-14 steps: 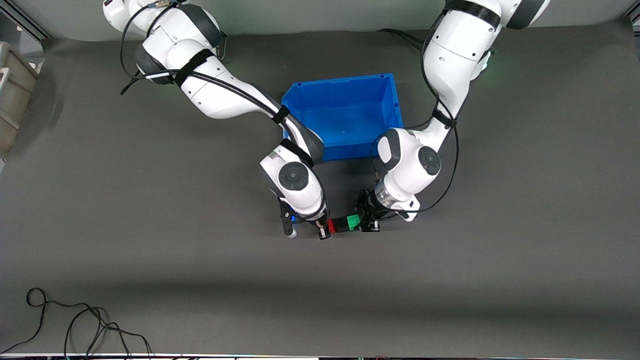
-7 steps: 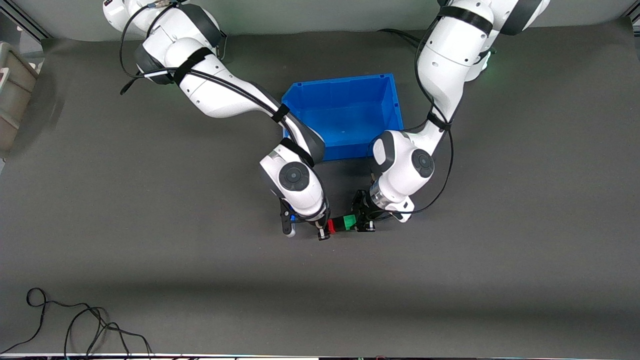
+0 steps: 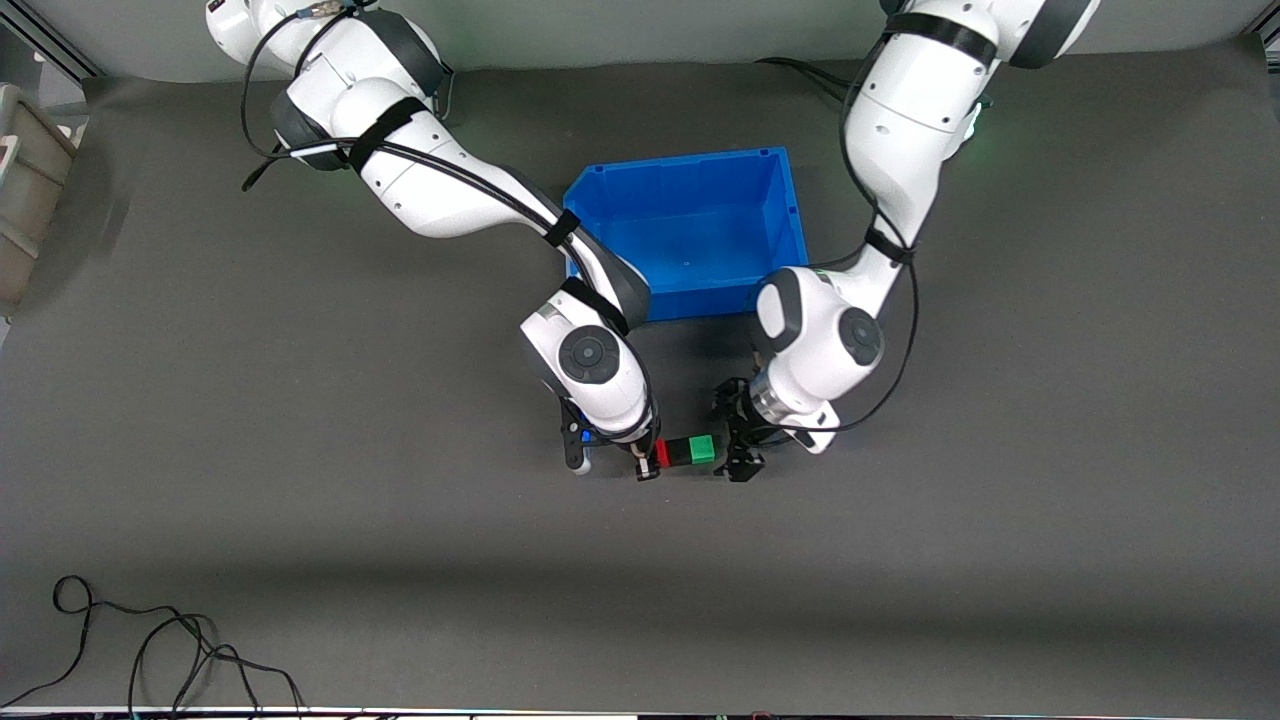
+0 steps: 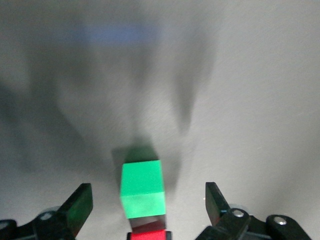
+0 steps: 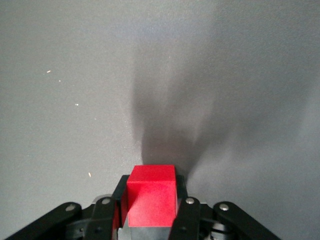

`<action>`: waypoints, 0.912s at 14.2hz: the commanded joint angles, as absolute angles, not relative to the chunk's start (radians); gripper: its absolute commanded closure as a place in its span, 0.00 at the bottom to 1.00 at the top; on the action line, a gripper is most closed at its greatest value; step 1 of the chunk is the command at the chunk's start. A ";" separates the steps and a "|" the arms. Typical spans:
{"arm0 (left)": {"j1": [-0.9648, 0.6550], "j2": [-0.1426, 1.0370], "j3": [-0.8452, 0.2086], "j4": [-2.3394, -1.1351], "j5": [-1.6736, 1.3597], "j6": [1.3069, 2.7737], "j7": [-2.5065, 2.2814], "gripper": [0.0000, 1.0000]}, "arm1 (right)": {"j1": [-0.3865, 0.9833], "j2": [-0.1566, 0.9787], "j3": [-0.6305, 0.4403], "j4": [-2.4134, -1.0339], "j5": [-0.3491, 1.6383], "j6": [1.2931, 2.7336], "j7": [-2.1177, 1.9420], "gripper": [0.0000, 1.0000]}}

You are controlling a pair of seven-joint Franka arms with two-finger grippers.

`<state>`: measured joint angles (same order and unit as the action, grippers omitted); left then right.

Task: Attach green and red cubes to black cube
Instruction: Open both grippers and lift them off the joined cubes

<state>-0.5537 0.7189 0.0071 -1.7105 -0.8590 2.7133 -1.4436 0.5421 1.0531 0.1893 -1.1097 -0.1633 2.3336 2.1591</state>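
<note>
Three cubes sit in one joined row on the surface, around its middle and nearer the front camera than the blue bin (image 3: pixel 690 235): red cube (image 3: pixel 662 453) at the right arm's end, black cube (image 3: pixel 681 453) in the centre, green cube (image 3: pixel 703 449) at the left arm's end. All three are touching, end to end.

The right hand (image 3: pixel 648 462) is clenched on the red cube; the right wrist view shows the red cube (image 5: pixel 151 194) pinched between the fingers (image 5: pixel 185 216), with a dark block just beneath it.

The left hand (image 3: pixel 740 455) is down low just beside the green cube, released and spread wide. In the left wrist view the green cube (image 4: pixel 142 189) stands free between the two fingers (image 4: pixel 80 205), touching neither, with a sliver of black and red showing past it.

The bin stands toward the edge where the arms are based. A black cable (image 3: pixel 150 640) lies coiled near the front edge at the right arm's end.
</note>
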 commanded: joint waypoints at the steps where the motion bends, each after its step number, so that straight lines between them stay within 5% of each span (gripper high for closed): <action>1: -0.448 0.609 0.006 -1.755 -0.851 2.558 -1.338 0.00 | 0.552 1.066 0.176 -1.080 -0.164 2.315 2.184 0.44; 4: -0.342 0.522 0.014 -1.787 -0.795 2.378 -1.209 0.00 | 0.551 1.057 0.173 -1.080 -0.163 2.315 2.183 0.26; 5: -0.307 0.502 0.021 -1.786 -0.723 2.320 -1.200 0.00 | 0.551 1.042 0.170 -1.091 -0.163 2.315 2.174 0.02; 10: -0.115 0.402 0.023 -1.746 -0.399 1.993 -0.979 0.00 | 0.529 0.757 0.112 -1.351 -0.172 2.315 2.074 0.00; 13: -0.013 0.377 0.023 -1.611 -0.284 1.737 -0.781 0.00 | 0.433 0.518 0.115 -1.596 -0.161 2.315 1.932 0.00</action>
<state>-0.0599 0.4027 0.0317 -1.6903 -0.3517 1.8816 -0.8866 0.4973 0.7453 0.1100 -1.3225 -0.1645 2.3062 2.0170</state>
